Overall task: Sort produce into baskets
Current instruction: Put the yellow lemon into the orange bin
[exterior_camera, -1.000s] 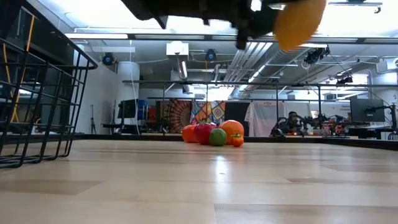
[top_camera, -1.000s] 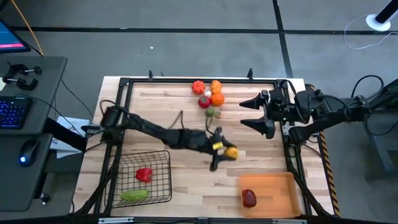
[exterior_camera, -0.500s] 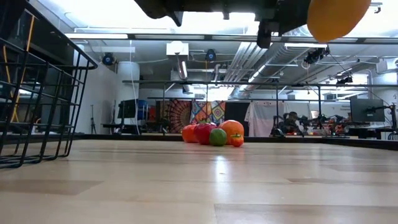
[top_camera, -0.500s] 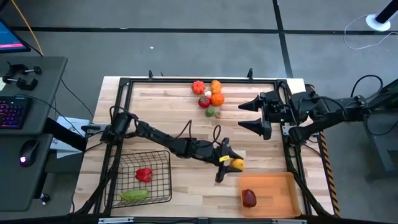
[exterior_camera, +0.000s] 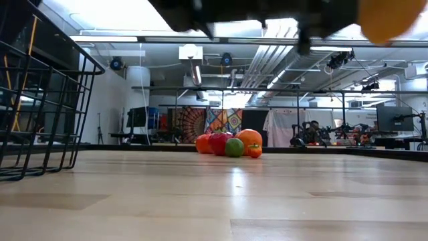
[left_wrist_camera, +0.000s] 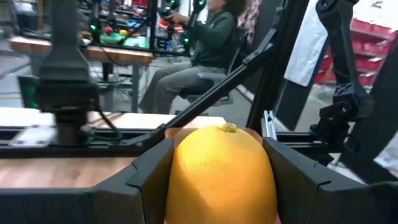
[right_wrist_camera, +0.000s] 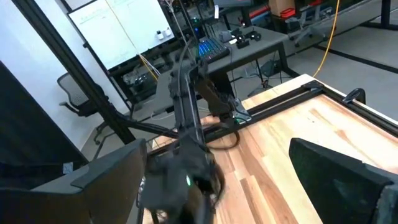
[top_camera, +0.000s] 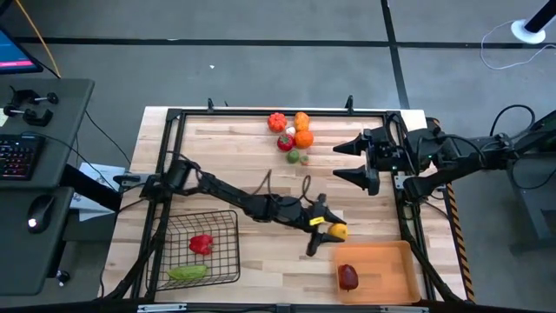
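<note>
— so where's the left gripper [top_camera: 324,231] at?
— stretched out over the table [top_camera: 226,143], just beside the far-left corner of the orange tray [top_camera: 395,261]. its fingers are clamped on either side of a yellow-orange fruit [top_camera: 336,231]; the left wrist view shows the fruit [left_wrist_camera: 221,171] wedged snug between the two dark pads, held up off the wood.
— anything in the tray?
— one dark red piece [top_camera: 347,277]. the black wire basket [top_camera: 228,248] at the near-left has a red piece [top_camera: 201,244] and a green one [top_camera: 188,272] inside.
— and the rest of the produce?
— a small cluster [top_camera: 292,133] at the far edge, reds, oranges, a green one and a bit of white, all touching or just beside each other. in the low view the cluster [exterior_camera: 229,143] sits far back on the wood.
— right arm?
— right gripper [top_camera: 352,160] hovers at the table's right side, fingers spread wide, holding nothing.
</note>
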{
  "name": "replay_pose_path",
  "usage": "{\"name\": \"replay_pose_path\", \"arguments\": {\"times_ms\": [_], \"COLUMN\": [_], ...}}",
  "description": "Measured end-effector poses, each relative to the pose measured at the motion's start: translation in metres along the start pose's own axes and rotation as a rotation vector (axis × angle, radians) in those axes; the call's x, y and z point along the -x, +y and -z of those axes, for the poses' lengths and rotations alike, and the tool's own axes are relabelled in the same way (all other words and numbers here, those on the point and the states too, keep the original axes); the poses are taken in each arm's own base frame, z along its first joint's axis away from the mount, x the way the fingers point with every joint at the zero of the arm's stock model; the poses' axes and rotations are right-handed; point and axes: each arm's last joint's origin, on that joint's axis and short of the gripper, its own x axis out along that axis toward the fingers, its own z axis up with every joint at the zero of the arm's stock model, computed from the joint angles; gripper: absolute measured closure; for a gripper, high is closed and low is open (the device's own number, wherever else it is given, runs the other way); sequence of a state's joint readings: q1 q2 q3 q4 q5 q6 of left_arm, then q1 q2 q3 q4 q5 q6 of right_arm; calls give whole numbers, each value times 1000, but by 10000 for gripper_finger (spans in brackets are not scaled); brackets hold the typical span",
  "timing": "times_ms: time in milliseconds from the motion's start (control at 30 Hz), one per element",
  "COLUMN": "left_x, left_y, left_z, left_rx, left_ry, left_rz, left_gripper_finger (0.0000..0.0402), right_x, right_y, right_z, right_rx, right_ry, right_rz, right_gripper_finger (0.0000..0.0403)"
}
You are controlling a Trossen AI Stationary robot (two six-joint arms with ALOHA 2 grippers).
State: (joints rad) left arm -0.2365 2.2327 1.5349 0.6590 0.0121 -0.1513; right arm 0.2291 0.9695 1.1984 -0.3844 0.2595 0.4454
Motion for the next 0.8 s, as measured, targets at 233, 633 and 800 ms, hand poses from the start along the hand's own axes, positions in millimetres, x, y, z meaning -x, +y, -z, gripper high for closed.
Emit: {"name": "replay_pose_path", "arguments": {"times_ms": [233, 633, 800], "left_x": [-46, -59, -59], "left_y": [-6, -18, -18], "left_z": [12, 37, 39], "left_rx": [26, 269, 197], "left_ry": [-49, 109, 120], "left_rz": [106, 94, 81], "left_gripper_finger": [196, 164, 163], "right_x": [0, 0, 0], "right_y": [0, 0, 0], "right_z": [1, 1, 1], "right_rx": [-24, -31, -31], "right_ry": [5, 8, 8], "right_rz": [2, 4, 4], "right_gripper_finger": [15, 15, 15]}}
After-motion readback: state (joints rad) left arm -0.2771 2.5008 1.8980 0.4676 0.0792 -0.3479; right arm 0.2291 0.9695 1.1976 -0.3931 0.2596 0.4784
